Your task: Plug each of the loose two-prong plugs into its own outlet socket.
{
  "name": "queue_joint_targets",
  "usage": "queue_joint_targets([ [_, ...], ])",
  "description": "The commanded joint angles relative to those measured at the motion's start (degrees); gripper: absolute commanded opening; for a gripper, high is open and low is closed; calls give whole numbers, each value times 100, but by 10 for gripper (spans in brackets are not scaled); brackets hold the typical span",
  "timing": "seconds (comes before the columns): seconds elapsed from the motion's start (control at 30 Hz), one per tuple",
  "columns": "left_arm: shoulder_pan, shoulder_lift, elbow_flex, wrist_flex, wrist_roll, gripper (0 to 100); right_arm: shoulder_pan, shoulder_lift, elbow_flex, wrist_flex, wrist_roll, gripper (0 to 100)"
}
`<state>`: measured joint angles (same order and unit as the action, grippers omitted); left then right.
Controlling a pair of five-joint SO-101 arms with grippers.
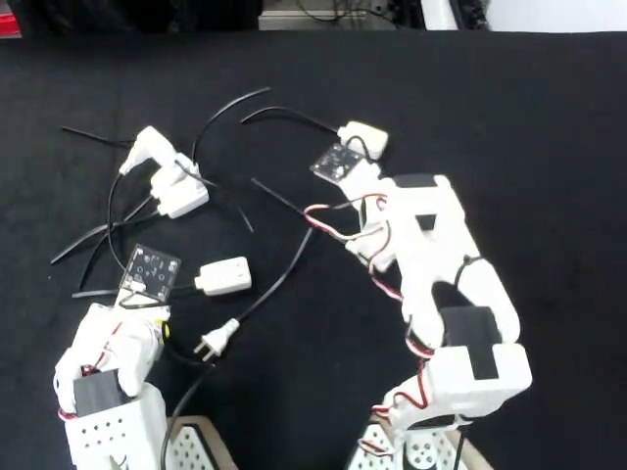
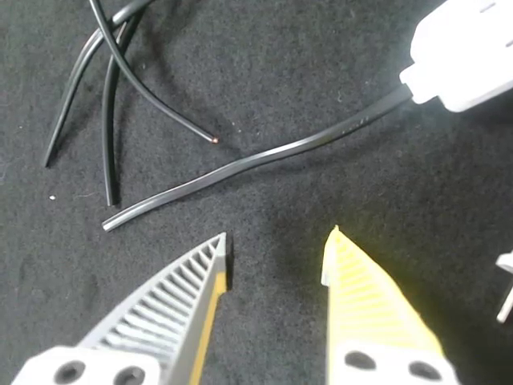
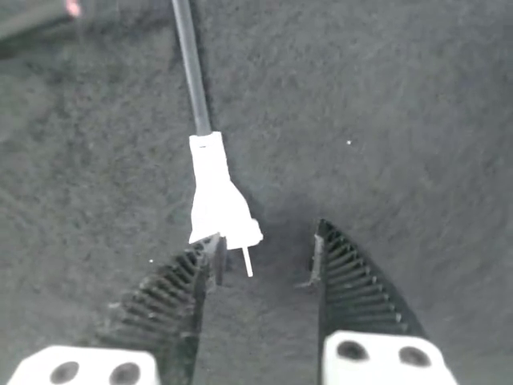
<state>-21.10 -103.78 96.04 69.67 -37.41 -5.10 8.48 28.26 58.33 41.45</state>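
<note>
My left gripper (image 2: 276, 241) is open over bare black cloth, its grey and yellow fingers apart with nothing between them. A white outlet socket (image 2: 469, 48) on a black cable lies just beyond it, beside the gripper (image 1: 149, 269) in the high view. A white two-prong plug (image 1: 217, 340) lies nearer the arm bases, and its prongs (image 2: 505, 293) show at the picture's edge. My right gripper (image 3: 264, 249) is open at the table's middle (image 1: 338, 162). A white plug (image 3: 216, 200) lies prongs-first toward it, touching one fingertip (image 3: 200, 261).
Two more white plug and socket pieces (image 1: 168, 178) lie joined among loose black cables (image 1: 118, 230) at the back left. Cut cable ends (image 2: 160, 112) cross the cloth ahead of my left gripper. The far right of the black table (image 1: 549, 147) is open room.
</note>
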Motion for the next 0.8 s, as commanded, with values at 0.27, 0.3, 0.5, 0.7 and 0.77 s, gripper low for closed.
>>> queue_joint_targets([
  [0.27, -75, -53, 4, 97, 26, 195, -633, 233, 136, 70, -18, 181],
  [0.3, -75, -53, 4, 97, 26, 195, -633, 224, 154, 70, -18, 180],
  [0.5, -75, -53, 4, 97, 26, 195, -598, 189, 119, 79, -18, 81],
  [0.7, -75, -53, 4, 97, 26, 195, -589, 171, -769, 1125, 290, 194],
  [0.77, -75, -53, 4, 97, 26, 195, -598, 171, -1086, 1530, 510, 234],
])
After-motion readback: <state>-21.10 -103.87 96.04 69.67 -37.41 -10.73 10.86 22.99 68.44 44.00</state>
